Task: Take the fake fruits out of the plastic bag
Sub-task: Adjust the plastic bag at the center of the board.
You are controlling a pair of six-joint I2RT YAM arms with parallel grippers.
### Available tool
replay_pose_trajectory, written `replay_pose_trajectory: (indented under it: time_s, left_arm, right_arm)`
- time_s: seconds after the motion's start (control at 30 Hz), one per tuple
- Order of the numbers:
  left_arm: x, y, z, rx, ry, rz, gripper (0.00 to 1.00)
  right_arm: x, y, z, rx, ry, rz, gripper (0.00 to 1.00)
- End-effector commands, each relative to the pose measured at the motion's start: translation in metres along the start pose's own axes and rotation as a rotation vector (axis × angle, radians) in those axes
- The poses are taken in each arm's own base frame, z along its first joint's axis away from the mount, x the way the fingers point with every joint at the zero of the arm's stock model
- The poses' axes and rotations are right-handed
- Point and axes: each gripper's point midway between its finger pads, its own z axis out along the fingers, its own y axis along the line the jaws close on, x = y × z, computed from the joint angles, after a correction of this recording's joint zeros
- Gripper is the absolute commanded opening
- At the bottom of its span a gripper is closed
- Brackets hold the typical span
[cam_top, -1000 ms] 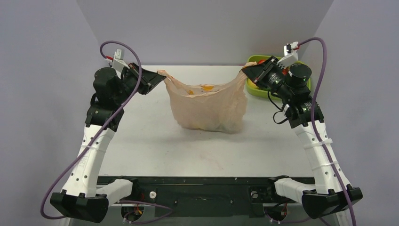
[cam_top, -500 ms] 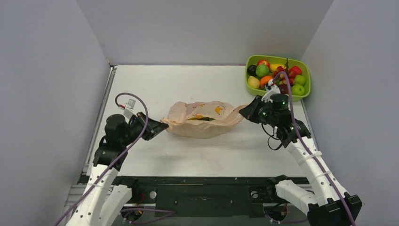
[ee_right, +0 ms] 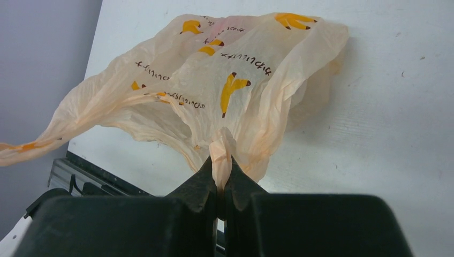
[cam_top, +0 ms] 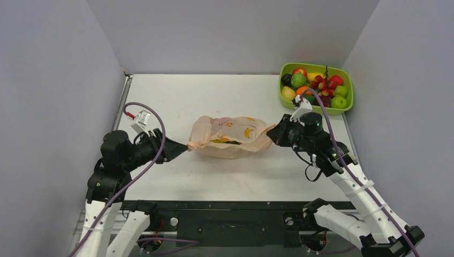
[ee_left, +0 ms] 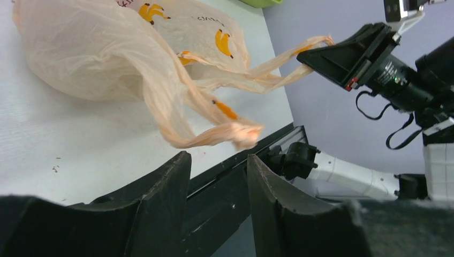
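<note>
The right gripper (ee_right: 220, 160) is pinched tight on one handle of the plastic bag (ee_right: 251, 64), which sags onto the table (cam_top: 214, 96) ahead of it. The left gripper (ee_left: 217, 158) stands parted, with the other handle dangling free just beyond its tips. Off behind the right gripper, fake fruits (cam_top: 299, 80) fill a green tray (cam_top: 321, 65).

The thin peach plastic bag (cam_top: 235, 128) is lying between left pincer (cam_top: 183, 148) and right pincer (cam_top: 271, 134); the lime-green plastic tray (cam_top: 321, 65) of glossy toy fruits (cam_top: 316, 85) is sitting behind, far right.
</note>
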Motion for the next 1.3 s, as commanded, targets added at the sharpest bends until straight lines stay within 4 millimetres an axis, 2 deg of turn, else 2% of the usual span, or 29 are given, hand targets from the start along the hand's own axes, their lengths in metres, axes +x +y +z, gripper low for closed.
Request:
replay_pose_trajectory:
  time_s: [0.0, 0.03, 0.13, 0.23, 0.27, 0.3, 0.33, 0.37, 0.47, 0.63, 0.7, 0.83, 1.1, 1.2, 1.27]
  left_arm:
    - [-0.003, -0.017, -0.026, -0.017, 0.059, 0.303, 0.41]
    - [-0.002, -0.017, -0.026, -0.028, 0.083, 0.321, 0.42]
    - [-0.014, -0.039, -0.034, 0.017, 0.073, 0.449, 0.45]
    - [-0.013, -0.043, -0.021, 0.02, 0.166, 0.512, 0.46]
    - [-0.007, -0.052, -0.021, 0.041, 0.204, 0.54, 0.46]
    - [-0.011, -0.041, -0.008, -0.036, 0.221, 0.554, 0.46]
    - [0.0, -0.051, -0.007, -0.026, 0.265, 0.602, 0.46]
    - [-0.008, -0.035, 0.008, -0.161, 0.257, 0.63, 0.46]
    - [0.002, -0.04, 0.031, -0.294, 0.291, 0.766, 0.44]
    - [0.006, -0.058, 0.054, -0.307, 0.271, 0.838, 0.43]
    - [0.013, -0.058, 0.059, -0.315, 0.295, 0.893, 0.52]
    - [0.02, -0.044, 0.059, -0.421, 0.317, 1.041, 0.62]
    - [0.021, -0.024, 0.052, -0.592, 0.299, 1.266, 0.71]
    - [0.019, -0.016, 0.053, -0.644, 0.303, 1.297, 0.69]
    - [0.02, -0.012, 0.054, -0.66, 0.308, 1.304, 0.63]
  right_arm:
    - [-0.012, 0.004, -0.006, 0.005, -0.042, -0.028, 0.0]
    - [-0.012, 0.004, -0.005, 0.003, -0.039, -0.028, 0.0]
    - [-0.01, 0.004, -0.001, 0.001, -0.033, -0.022, 0.0]
    - [-0.01, 0.006, 0.001, -0.006, -0.032, -0.02, 0.0]
    - [-0.011, 0.007, 0.001, -0.009, -0.032, -0.021, 0.0]
    - [-0.012, 0.008, 0.001, -0.01, -0.033, -0.022, 0.0]
    - [-0.012, 0.009, 0.002, -0.011, -0.033, -0.024, 0.0]
    - [-0.013, 0.009, 0.002, -0.011, -0.034, -0.027, 0.0]
    - [-0.014, 0.009, 0.001, -0.007, -0.038, -0.031, 0.0]
    - [-0.012, 0.007, 0.0, -0.003, -0.043, -0.034, 0.0]
    - [-0.011, 0.006, -0.001, -0.002, -0.046, -0.035, 0.0]
    - [-0.011, 0.005, -0.003, -0.002, -0.049, -0.041, 0.0]
    - [-0.011, 0.006, 0.001, -0.003, -0.041, -0.042, 0.0]
    - [-0.01, 0.006, 0.002, -0.005, -0.04, -0.039, 0.0]
    - [-0.009, 0.005, 0.003, -0.003, -0.038, -0.037, 0.0]
